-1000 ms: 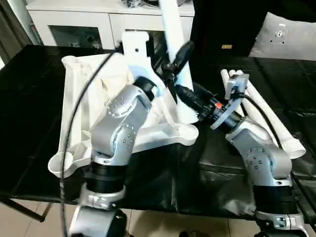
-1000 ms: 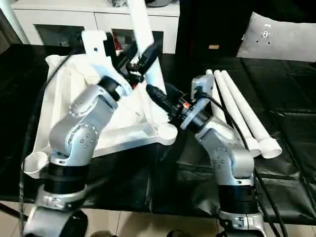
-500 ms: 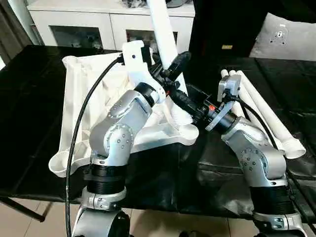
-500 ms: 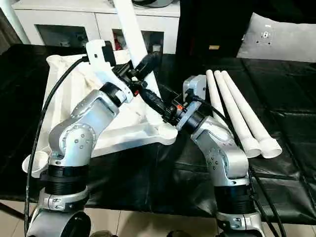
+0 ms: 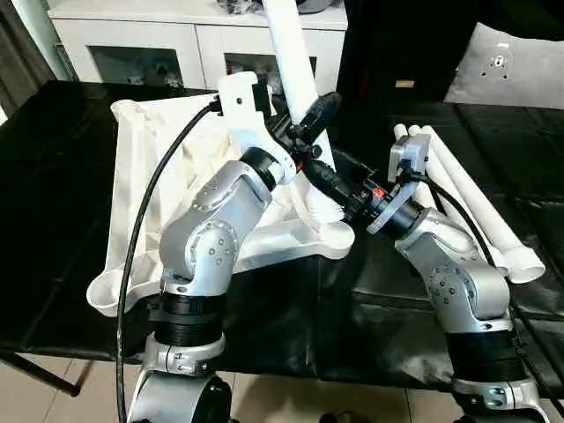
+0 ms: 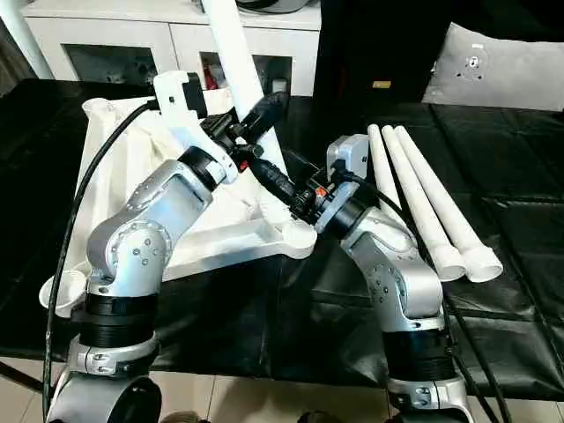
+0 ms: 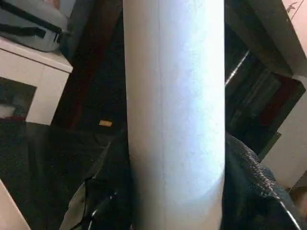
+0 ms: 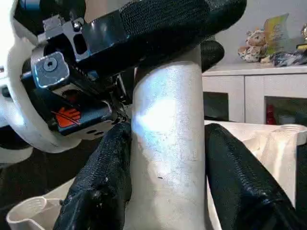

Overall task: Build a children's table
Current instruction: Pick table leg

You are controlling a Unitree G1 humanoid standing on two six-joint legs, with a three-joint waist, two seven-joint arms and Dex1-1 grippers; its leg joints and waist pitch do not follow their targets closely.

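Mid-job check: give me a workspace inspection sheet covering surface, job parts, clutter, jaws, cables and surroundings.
Surface: black-covered table.
Job's things: tabletop lies underside up; one leg stands tilted at its near right corner socket; three spare legs lie together on the right.
Clutter: nothing seen.
Grippers: left gripper and right gripper both have jaws closed on the standing leg, left above right.
Cables: black cable loops along the left arm.
Surroundings: white cabinet behind, grey cushion far right.

You get even indoor light, glare on the leg in both wrist views, soft close-up focus, dim backgrounds.
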